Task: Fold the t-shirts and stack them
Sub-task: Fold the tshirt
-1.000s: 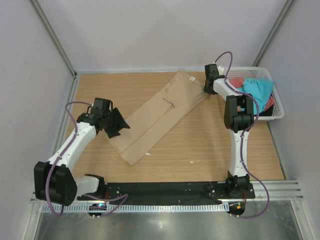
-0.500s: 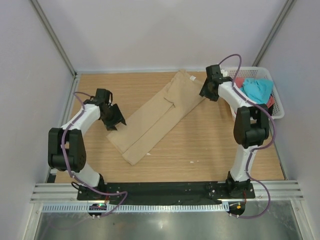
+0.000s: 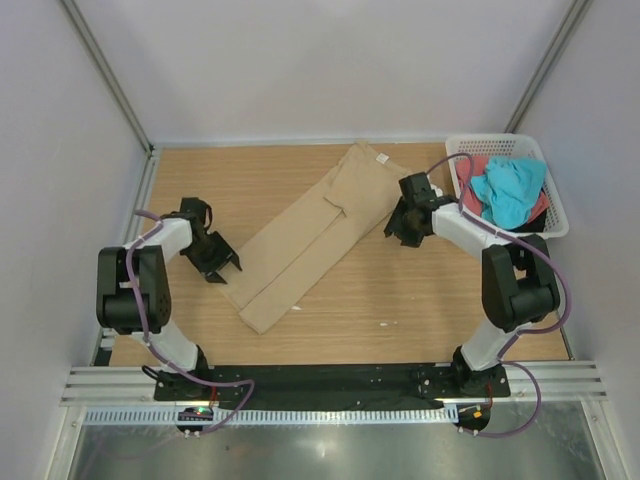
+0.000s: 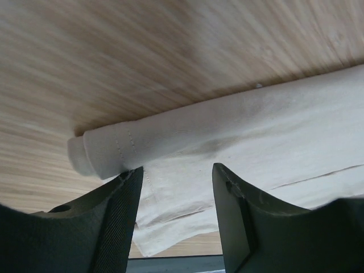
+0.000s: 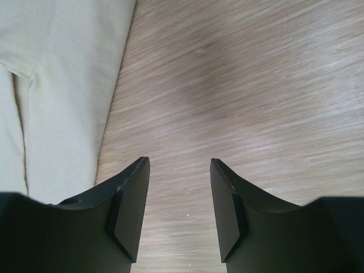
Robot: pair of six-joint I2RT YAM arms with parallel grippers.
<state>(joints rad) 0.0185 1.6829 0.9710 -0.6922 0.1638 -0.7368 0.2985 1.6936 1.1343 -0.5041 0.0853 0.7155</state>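
A tan-beige pair of trousers (image 3: 310, 235), folded into a long strip, lies diagonally across the wooden table (image 3: 400, 290). My left gripper (image 3: 222, 265) is open and empty just left of the strip's lower end; in the left wrist view (image 4: 176, 210) the trousers' folded edge (image 4: 239, 131) lies close ahead between the open fingers. My right gripper (image 3: 397, 232) is open and empty beside the strip's upper right edge; in the right wrist view (image 5: 177, 205) it is over bare wood, with the trousers (image 5: 62, 85) at left. Turquoise (image 3: 510, 188) and coral-red (image 3: 478, 166) shirts lie in the basket.
A white lattice basket (image 3: 556, 215) stands at the table's far right. Grey walls close in the back and both sides. A black base rail (image 3: 330, 380) runs along the near edge.
The left gripper has moved down and left, toward the strip's lower end. The right gripper has come away from the basket corner, down and left to the trousers' right edge. The trousers have barely shifted.
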